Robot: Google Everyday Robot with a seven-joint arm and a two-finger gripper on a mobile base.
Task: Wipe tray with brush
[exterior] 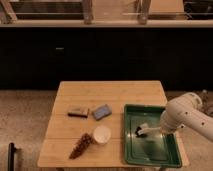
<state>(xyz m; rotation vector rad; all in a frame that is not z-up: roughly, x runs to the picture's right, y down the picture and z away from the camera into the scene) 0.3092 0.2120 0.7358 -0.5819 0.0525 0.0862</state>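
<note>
Dark green and shallow, the tray lies on the right part of the pale wooden desk, its long sides running from near to far. Inside it, about halfway along, lies the brush: the black head points left, close to the tray's left rim, and the whitish stick handle runs right toward the robot.

The white arm reaches in from the right edge of the view, where its upper part is cut off. Its rounded bulk covers the tray's far right corner. The tool sits at the arm's lower left end, over the right side of the tray, right where the handle ends. It is mostly hidden by the arm, so I cannot tell whether it is closed on the handle or merely beside it. Whether the brush head touches the tray floor is also unclear.

Left of the tray, a brown-black block and a blue-grey sponge lie side by side. Nearer, a white cup stands just beside a brown clump too blurred to name. At the lower left, a dark upright object is cut off by the frame.
</note>
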